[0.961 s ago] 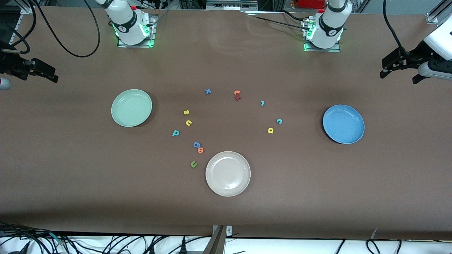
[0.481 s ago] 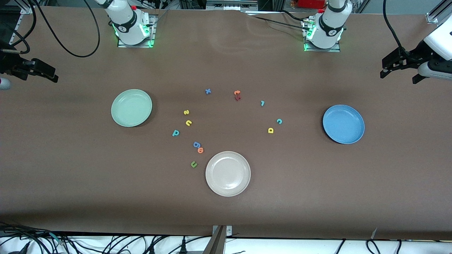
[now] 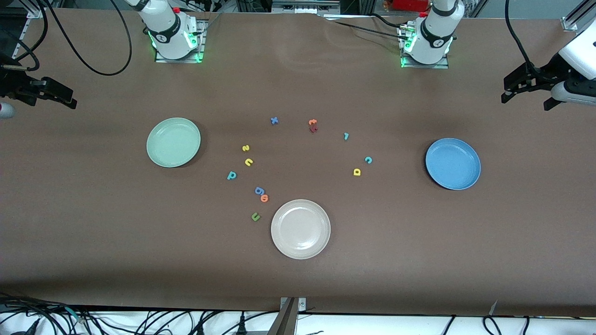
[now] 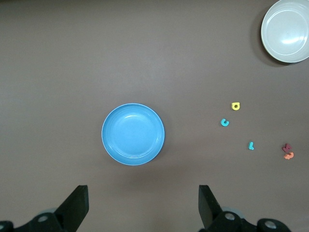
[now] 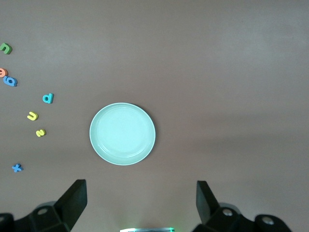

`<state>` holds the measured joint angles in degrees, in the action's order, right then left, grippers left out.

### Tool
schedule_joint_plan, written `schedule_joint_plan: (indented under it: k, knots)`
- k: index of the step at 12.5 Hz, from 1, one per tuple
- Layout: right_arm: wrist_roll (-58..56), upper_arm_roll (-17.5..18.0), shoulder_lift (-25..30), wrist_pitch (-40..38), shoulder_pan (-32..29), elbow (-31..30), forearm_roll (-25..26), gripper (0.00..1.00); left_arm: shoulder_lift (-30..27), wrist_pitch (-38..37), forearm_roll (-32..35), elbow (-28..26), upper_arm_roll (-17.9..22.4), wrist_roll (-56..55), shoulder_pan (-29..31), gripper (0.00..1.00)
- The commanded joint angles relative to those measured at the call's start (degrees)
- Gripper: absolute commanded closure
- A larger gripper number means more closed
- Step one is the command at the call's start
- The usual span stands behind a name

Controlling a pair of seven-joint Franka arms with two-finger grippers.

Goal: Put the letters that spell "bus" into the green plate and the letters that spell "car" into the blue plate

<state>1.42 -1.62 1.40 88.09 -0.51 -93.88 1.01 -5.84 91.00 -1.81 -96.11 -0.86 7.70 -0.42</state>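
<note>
The green plate [image 3: 173, 142] [image 5: 122, 134] lies toward the right arm's end and the blue plate [image 3: 453, 164] [image 4: 133, 134] toward the left arm's end. Both are bare. A teal b [image 3: 231, 175], yellow u [image 3: 248, 162] and yellow s [image 3: 246, 148] lie loose beside the green plate. A teal c [image 3: 368, 160], yellow a [image 3: 356, 172] and thin teal r [image 3: 346, 136] lie nearer the blue plate. My left gripper [image 3: 524, 103] [image 4: 143, 208] hangs open and holds nothing, high by the blue plate. My right gripper [image 3: 52, 102] [image 5: 140, 205] hangs open, likewise holding nothing, high by the green plate.
A beige-white plate [image 3: 301, 229] sits mid-table, nearest the front camera. Stray letters lie around it: a blue x [image 3: 274, 120], an orange and red pair [image 3: 313, 124], a blue g [image 3: 259, 190], an orange letter [image 3: 264, 198] and a dark-green u [image 3: 255, 216].
</note>
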Motion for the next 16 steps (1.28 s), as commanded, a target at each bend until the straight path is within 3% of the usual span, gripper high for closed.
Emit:
schedule_joint_plan:
  k: [1,16]
  knots:
    - [-0.7,0.4,0.5,0.3,-0.4,-0.5,0.3,0.0,-0.1,-1.3,-0.6,1.2,-0.3,-0.5,0.0,0.0]
    - [-0.7,0.4,0.5,0.2,-0.4,-0.5,0.2,0.0,0.0,-2.0,-0.5,2.5,-1.1,-0.5,0.1,0.0]
